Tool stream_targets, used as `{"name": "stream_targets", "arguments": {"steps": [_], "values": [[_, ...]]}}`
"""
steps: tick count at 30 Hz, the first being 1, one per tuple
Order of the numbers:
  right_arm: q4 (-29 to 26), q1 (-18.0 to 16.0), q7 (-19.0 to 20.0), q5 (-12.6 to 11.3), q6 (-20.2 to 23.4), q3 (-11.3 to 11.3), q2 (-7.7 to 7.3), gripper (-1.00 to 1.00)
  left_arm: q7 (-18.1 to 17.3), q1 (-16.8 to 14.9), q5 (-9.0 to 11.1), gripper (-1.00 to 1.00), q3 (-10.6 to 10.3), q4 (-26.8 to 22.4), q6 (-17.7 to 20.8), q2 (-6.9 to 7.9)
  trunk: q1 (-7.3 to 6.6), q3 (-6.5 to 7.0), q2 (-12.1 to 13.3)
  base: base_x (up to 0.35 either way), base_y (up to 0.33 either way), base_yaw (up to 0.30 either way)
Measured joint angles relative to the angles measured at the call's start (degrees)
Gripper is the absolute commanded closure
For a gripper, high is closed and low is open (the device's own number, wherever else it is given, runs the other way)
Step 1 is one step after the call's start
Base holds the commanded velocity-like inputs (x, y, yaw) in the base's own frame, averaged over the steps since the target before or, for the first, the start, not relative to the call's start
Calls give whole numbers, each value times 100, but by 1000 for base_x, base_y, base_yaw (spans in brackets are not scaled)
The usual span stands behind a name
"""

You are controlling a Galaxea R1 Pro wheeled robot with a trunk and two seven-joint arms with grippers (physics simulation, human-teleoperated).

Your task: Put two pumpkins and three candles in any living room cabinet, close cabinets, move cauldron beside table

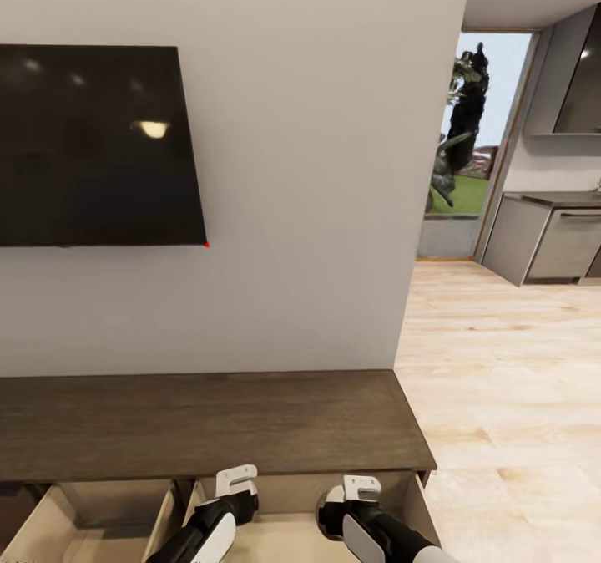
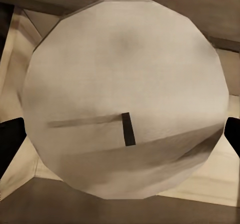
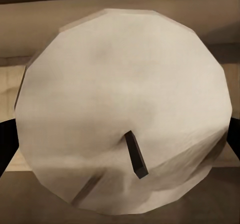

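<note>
The dark-brown cabinet stands against the wall below me, with two of its beige drawers pulled open. Both arms reach down over the right open drawer. In the left wrist view a candle with a pale top and a dark wick sits between the dark fingers of my left gripper, which is shut on it. My right gripper is likewise shut on a second candle, above the drawer's beige inside. The pumpkins, the cauldron and the table are out of view.
A black TV hangs on the grey wall above the cabinet. To the right, light wood floor leads to grey kitchen units and a glass door.
</note>
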Motion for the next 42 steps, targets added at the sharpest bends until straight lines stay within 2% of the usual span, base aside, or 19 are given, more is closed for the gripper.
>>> {"name": "stream_targets", "arguments": {"steps": [7,10,13,16,24,39,42], "values": [[15,0,149,-8,-105,56,0,100,-22,-70,-12,100,6,-9,296,49,154,-125,-281,0,0,0],[18,0,202,-10,-132,76,0,100,-237,-104,-3,100,15,-10,369,129,220,-180,-401,0,0,0],[19,0,216,-9,-144,82,-6,100,-500,-154,-18,100,29,-16,625,242,286,-233,-522,0,0,0],[19,0,220,-10,-153,84,-8,100,-590,-200,-17,100,34,-17,738,287,352,-287,-642,0,0,0],[19,0,230,-13,-260,85,-9,100,-626,-230,-28,100,45,-9,787,325,527,-431,-963,0,0,0],[20,0,243,-14,-374,85,-43,100,-618,-231,11,100,36,-4,807,298,857,-700,-1564,0,0,0],[20,0,241,-15,-379,88,-44,100,-622,-230,15,100,35,-5,951,294,923,-754,-1685,0,0,0]]}}
